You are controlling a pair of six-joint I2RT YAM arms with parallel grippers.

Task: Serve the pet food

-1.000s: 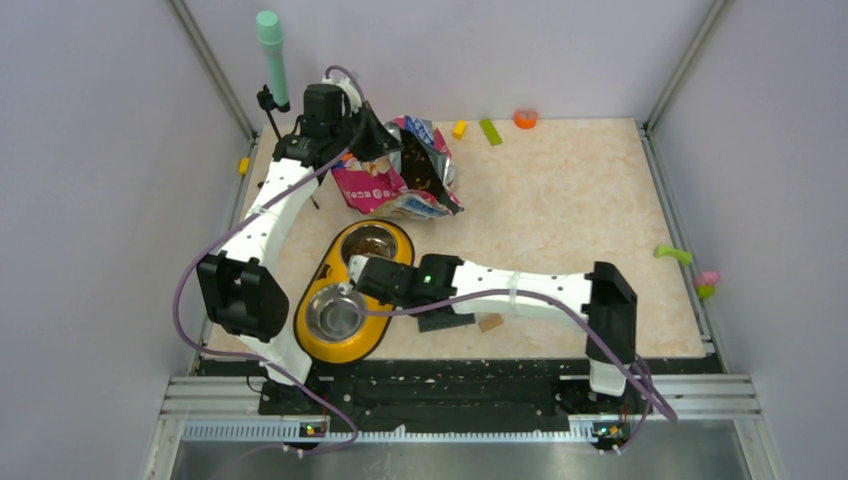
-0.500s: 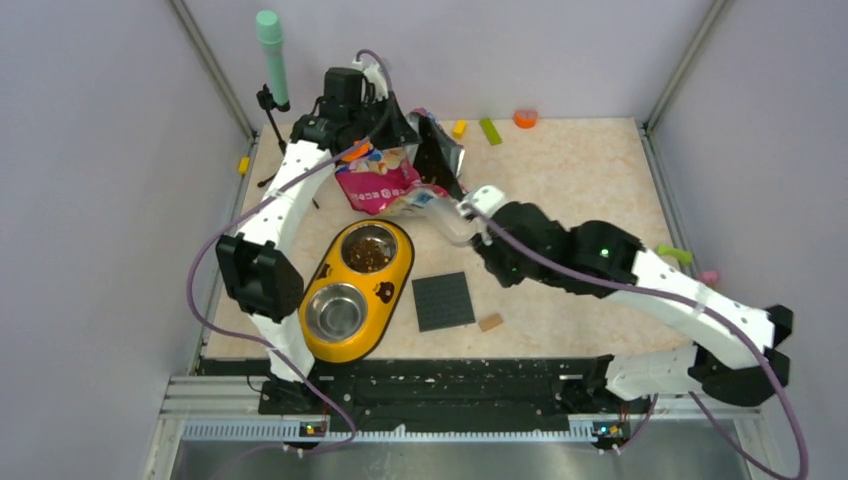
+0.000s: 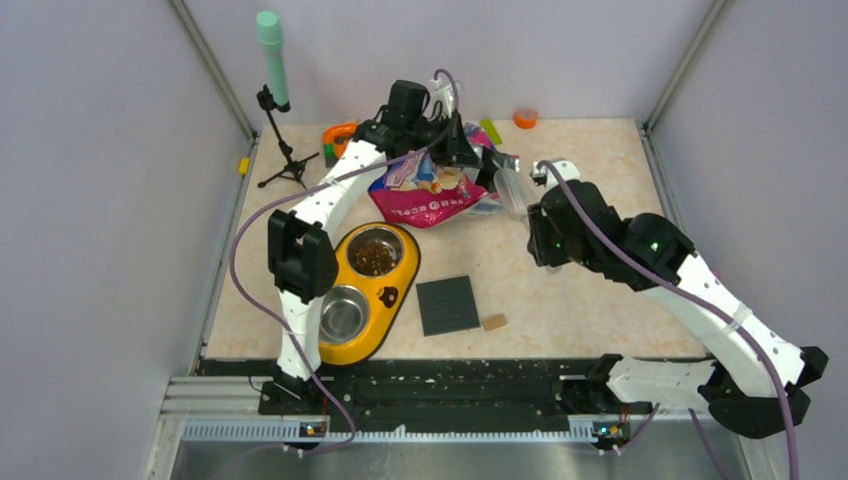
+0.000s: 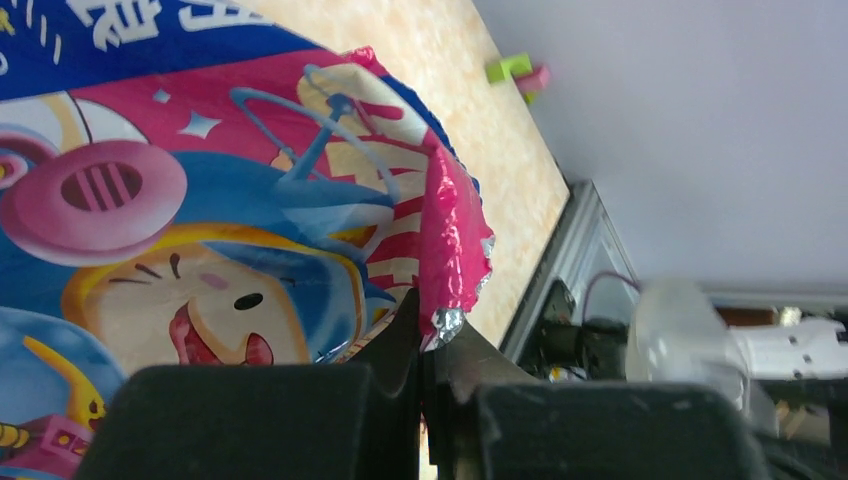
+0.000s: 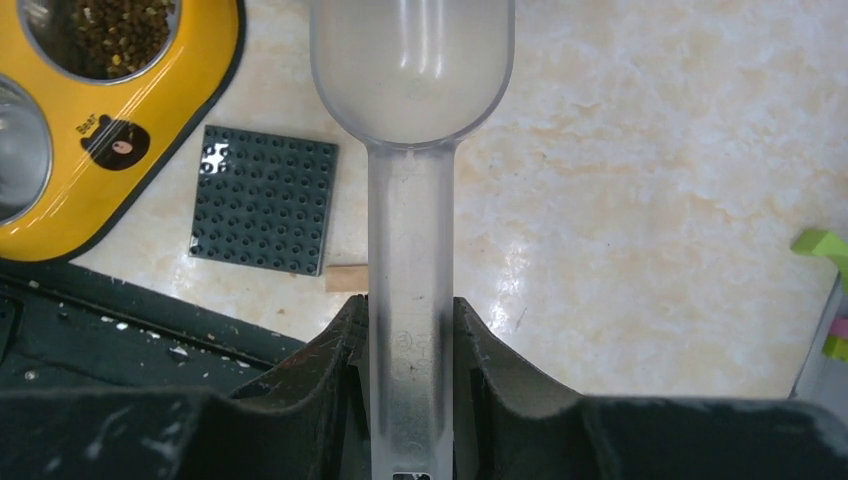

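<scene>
On the tabletop (image 3: 600,200) the biggest thing is the glossy blue-pink bag (image 3: 425,195). It lies beyond the yellow feeder (image 3: 405,270), on the side far from the arm bases. Its long axis runs about side to side, a little slanted. The left hand (image 4: 425,340) is closed on a crinkled edge of the bag and holds that edge up. I cannot tell which way the mouth opens.

The feeder has two bowls. The far bowl (image 3: 372,256) already holds a shallow layer of pet food (image 5: 100,30); the near bowl (image 3: 342,315) is bare metal. So I judge the serving partly done, with more perhaps to come.

The clear scoop (image 3: 512,188) hangs beyond the feeder and to its right, near the right end of the bag. The right hand (image 5: 408,340) grips its handle tightly. The cup is empty, and the scoop's long axis points from the hand up-left toward the bag. The next step is likely to fill it.
</scene>
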